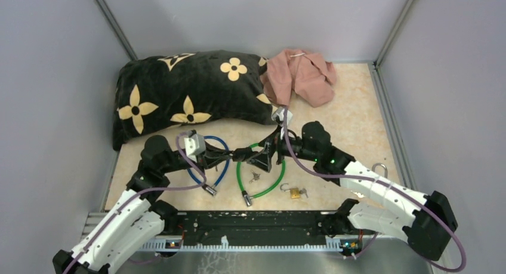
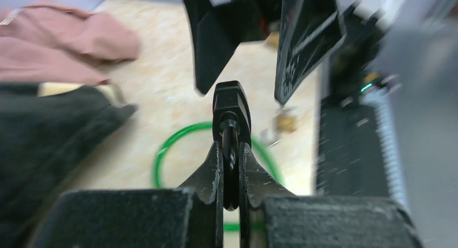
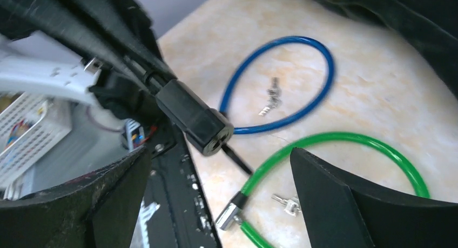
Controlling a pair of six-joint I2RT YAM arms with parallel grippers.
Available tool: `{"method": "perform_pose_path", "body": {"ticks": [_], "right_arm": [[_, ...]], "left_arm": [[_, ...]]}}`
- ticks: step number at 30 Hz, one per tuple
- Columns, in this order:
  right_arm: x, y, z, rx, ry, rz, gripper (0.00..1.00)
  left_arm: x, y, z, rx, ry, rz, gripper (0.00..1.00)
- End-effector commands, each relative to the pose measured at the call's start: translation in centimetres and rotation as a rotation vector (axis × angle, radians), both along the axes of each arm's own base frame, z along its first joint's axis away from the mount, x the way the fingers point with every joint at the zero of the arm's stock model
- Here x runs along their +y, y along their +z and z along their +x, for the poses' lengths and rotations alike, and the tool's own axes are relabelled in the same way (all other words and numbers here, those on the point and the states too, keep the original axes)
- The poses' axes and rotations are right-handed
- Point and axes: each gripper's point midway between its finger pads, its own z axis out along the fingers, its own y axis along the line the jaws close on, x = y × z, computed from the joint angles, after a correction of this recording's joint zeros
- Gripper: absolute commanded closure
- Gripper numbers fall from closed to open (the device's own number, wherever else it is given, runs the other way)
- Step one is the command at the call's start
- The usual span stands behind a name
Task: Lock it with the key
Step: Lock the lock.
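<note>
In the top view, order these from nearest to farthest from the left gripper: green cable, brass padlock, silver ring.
1. Green cable, just beside it.
2. Brass padlock, lower right of it.
3. Silver ring, far right, beside the right arm.

The left fingers (image 1: 230, 157), pinching a black lock head (image 1: 244, 153), meet the right fingers (image 1: 262, 160) above the green cable (image 1: 275, 179). Blue cable (image 1: 222, 166) left, padlock (image 1: 294, 193) front, pillow (image 1: 179, 95) behind.

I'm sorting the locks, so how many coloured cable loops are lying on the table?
2. The blue cable loop lies left of centre; the green cable loop lies just right of it, near the middle. Others may be hidden from view.
</note>
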Motion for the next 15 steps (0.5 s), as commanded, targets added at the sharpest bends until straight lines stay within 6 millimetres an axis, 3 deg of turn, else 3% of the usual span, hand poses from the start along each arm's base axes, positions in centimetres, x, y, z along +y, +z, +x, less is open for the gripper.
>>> {"method": "perform_pose_path", "body": {"ticks": [1, 5, 8, 15], "right_arm": [[0.5, 5.1, -4.0, -0.246, 0.232, 0.169, 0.02], [0.1, 7.3, -5.4, -0.341, 0.273, 0.287, 0.09], [0.4, 9.0, -5.8, -0.337, 0.294, 0.366, 0.27], [2.2, 9.9, -5.8, -0.265, 0.353, 0.412, 0.30]], "left_arm": [[-0.7, 6.9, -4.4, 0.308, -0.148, -0.320, 1.00], [0.0, 9.4, -4.6, 0.358, -0.156, -0.458, 1.00], [0.5, 10.7, -4.7, 0.360, -0.155, -0.517, 1.00], [0.8, 11.7, -5.5, 0.356, -0.180, -0.515, 1.00]]}}
